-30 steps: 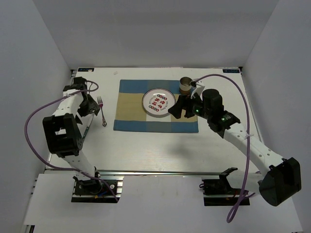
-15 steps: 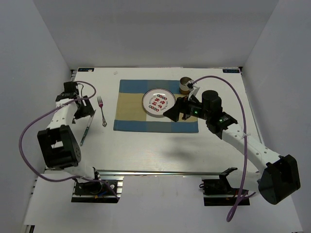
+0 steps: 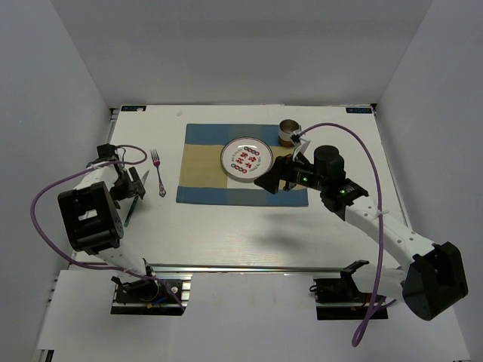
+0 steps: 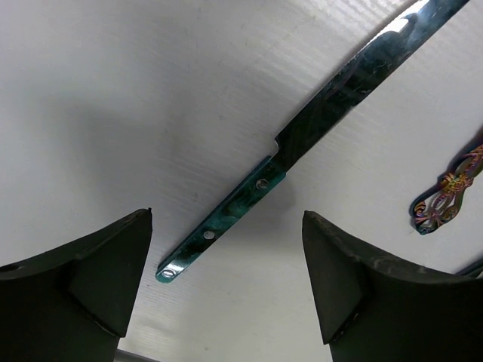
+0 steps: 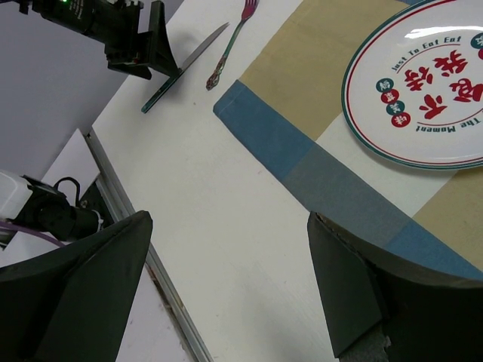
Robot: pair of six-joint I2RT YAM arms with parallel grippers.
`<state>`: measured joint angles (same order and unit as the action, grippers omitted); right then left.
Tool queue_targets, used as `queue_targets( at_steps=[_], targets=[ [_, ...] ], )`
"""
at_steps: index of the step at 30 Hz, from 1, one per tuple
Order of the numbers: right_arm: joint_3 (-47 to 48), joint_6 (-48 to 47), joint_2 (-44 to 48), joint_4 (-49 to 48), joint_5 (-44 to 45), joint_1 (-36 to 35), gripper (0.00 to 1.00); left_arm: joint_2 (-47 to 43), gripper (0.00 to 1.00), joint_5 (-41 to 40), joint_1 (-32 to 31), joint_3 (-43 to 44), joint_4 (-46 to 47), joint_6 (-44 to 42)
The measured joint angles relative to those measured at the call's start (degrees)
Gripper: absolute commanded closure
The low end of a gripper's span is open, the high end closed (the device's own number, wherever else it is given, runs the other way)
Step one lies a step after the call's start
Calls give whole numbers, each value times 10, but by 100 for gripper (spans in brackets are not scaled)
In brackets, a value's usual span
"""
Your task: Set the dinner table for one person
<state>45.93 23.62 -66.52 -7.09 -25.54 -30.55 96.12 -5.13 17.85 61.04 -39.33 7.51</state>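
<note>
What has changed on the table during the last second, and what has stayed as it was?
The left gripper moved back from beside the fork toward the near edge and now stands open astride the knife handle, gripping nothing yet. The right gripper, open and empty, slid slightly leftward over the placemat. Nothing was taken or released. Fork, knife, plate and cup stayed in place.

The large white rectangular surface (image 3: pixel 249 230) with faint wood grain lies flat, metal rails along its edges. It reaches beyond the blue-and-tan checked cloth placemat (image 3: pixel 200 162) on every side.
</note>
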Motion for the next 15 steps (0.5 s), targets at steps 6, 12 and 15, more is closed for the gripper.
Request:
queue_targets(
  at_steps=[6, 12, 15],
  targets=[
    [0, 0, 2, -5, 3, 0, 11, 3, 19, 12, 1, -19, 21, 0],
    [-4, 2, 2, -13, 5, 0, 11, 12, 36, 15, 1, -38, 44, 5],
    [-9, 5, 2, -16, 6, 0, 11, 8, 44, 17, 1, -46, 59, 9]
  ],
)
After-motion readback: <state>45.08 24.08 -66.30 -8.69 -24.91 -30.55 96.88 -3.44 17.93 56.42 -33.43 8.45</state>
